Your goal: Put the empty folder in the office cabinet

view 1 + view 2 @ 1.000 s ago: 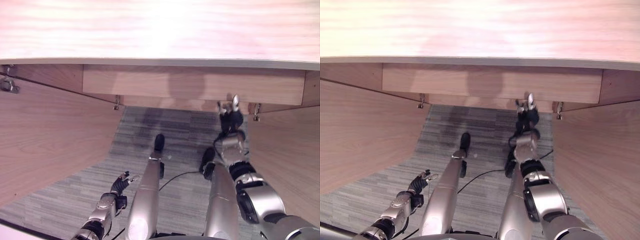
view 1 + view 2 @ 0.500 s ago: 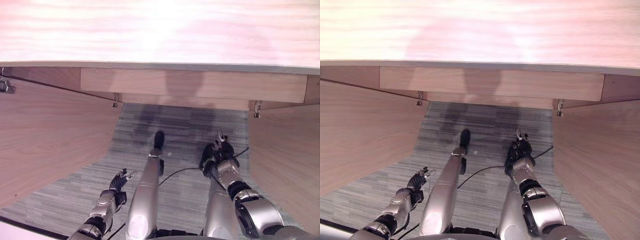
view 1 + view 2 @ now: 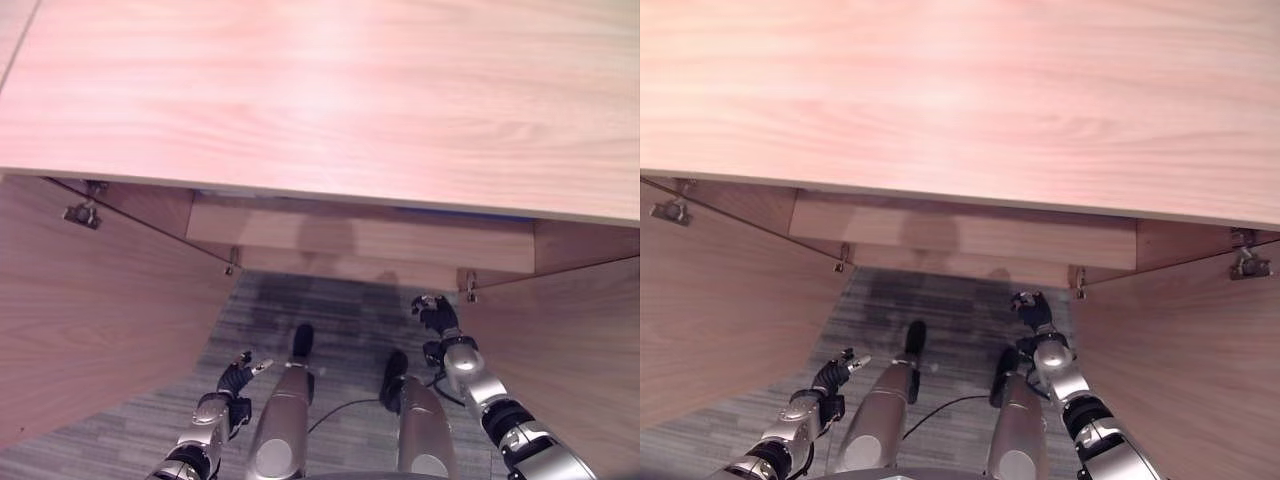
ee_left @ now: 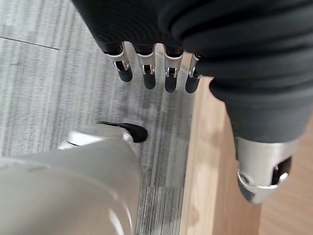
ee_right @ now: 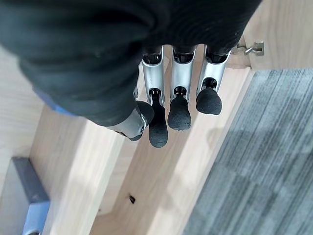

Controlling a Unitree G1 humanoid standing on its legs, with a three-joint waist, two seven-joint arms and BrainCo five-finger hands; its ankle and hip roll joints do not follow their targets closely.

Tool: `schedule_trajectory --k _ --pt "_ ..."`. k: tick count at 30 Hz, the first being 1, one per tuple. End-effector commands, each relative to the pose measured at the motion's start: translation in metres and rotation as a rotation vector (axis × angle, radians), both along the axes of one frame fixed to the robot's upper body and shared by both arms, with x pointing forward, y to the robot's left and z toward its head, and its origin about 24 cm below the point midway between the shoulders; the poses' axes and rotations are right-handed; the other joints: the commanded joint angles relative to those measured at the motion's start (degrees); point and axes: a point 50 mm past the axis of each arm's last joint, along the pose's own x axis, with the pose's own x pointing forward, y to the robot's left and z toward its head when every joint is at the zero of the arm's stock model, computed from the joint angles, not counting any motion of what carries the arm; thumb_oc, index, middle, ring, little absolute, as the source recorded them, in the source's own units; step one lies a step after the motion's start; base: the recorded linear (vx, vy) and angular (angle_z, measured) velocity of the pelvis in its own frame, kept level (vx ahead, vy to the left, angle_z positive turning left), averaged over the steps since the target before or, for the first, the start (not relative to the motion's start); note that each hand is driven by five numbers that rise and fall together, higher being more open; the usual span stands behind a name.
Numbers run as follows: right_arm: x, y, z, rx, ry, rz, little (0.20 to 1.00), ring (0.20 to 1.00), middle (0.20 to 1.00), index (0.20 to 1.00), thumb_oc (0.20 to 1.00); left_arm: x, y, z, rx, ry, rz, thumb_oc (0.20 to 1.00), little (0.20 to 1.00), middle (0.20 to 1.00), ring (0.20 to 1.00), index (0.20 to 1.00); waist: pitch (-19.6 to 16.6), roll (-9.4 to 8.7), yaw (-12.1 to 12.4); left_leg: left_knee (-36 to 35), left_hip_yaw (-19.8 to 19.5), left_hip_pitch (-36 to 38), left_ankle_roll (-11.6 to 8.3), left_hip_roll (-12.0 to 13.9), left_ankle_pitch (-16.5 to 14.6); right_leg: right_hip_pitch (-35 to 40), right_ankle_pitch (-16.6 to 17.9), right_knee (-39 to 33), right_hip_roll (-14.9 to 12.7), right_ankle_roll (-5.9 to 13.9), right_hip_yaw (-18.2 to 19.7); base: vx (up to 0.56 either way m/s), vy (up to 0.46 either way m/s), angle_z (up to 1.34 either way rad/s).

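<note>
Folder (image 5: 34, 215) sits on the cabinet (image 3: 330, 100) shelf; our left hand (image 3: 236, 378) hangs open and right hand (image 3: 436, 314) is raised, nearly closed, both empty, and a swinging door (image 3: 90, 310) could clip them.

Pale wood-grain cabinet (image 3: 330, 100), grey striped carpet (image 3: 330, 320), blue folder (image 5: 36, 220).

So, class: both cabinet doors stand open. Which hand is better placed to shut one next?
Probably the right hand: raised, nearly closed, beside the right door. The left hand hangs low, open.
</note>
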Motion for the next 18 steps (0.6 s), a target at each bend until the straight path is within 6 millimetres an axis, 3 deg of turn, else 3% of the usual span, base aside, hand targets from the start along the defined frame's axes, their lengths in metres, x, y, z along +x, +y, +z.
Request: schedule_trajectory --k 1,5,6,7,8,13,18 --pt "0.008 0.003 0.004 0.007 0.001 0.059 0.2 0.2 0.2 0.2 0.2 -0.003 -0.001 -0.004 0.014 0.024 -0.01 1.0 1.0 1.0 1.0 1.0 0.81 0.88 -0.67 -0.85 -0.13 3.69 -2.29 2.19 -3.6 6.98 3.02 -5.95 -1.02 3.37 -1.75 0.2 0.028 0.02" --pt "-0.03 0.0 -0.038 -0.008 0.232 0.05 0.2 0.2 0.2 0.2 0.2 -0.015 -0.004 -0.013 0.052 0.099 -0.029 1.0 1.0 1.0 1.0 1.0 -2.93 0.16 -1.18 -6.47 0.87 10.41 -2.61 2.85 -2.01 12.64 5.15 -11.44 0.02 4.29 -2.26 0.15 0.03 -0.07" --pt "-0.049 -0.004 -0.053 -0.007 0.323 0.03 0.2 0.2 0.2 0.2 0.2 -0.018 -0.005 -0.015 0.059 0.118 -0.028 1.0 1.0 1.0 1.0 1.0 -4.84 -0.12 -1.33 -9.03 1.29 13.56 -2.76 3.09 -1.43 15.18 5.88 -13.89 0.56 4.74 -2.47 0.12 0.013 -0.12" --pt "-0.049 -0.004 -0.053 -0.007 0.323 0.03 0.2 0.2 0.2 0.2 0.2 -0.018 -0.005 -0.015 0.059 0.118 -0.028 1.0 1.0 1.0 1.0 1.0 -4.72 -0.09 -1.31 -9.25 1.32 13.86 -2.77 3.14 -1.36 15.45 5.95 -14.07 0.62 4.74 -2.48 0.14 0.017 -0.08" --pt "-0.064 -0.007 -0.064 0.002 0.399 0.005 0.2 0.2 0.2 0.2 0.2 -0.022 -0.006 -0.018 0.058 0.136 -0.026 1.0 1.0 1.0 1.0 1.0 -6.66 -0.37 -1.46 -11.59 1.78 16.57 -2.98 3.23 -0.82 17.93 6.87 -16.55 1.11 5.25 -2.46 0.07 0.004 -0.04" --pt "-0.089 -0.011 -0.079 -0.007 0.511 -0.01 0.2 0.2 0.2 0.2 0.2 -0.031 -0.01 -0.023 0.05 0.169 -0.034 1.0 1.0 1.0 1.0 1.0 -9.87 -0.69 -1.6 -14.97 2.91 20.66 -3.66 3.15 -0.08 22.18 8.23 -21.32 1.96 5.81 -2.61 0.07 0.007 -0.1" --pt "-0.111 -0.014 -0.09 -0.041 0.615 0.006 0.2 0.2 0.2 0.2 0.2 -0.041 -0.009 -0.027 0.053 0.21 -0.044 1.0 1.0 1.0 1.0 1.0 -12.17 -1.25 -1.55 -15.1 3.93 23.94 -3.48 3.17 -1.21 25.82 8.43 -23.59 2.56 5.99 -1.78 0.04 -0.005 -0.05"
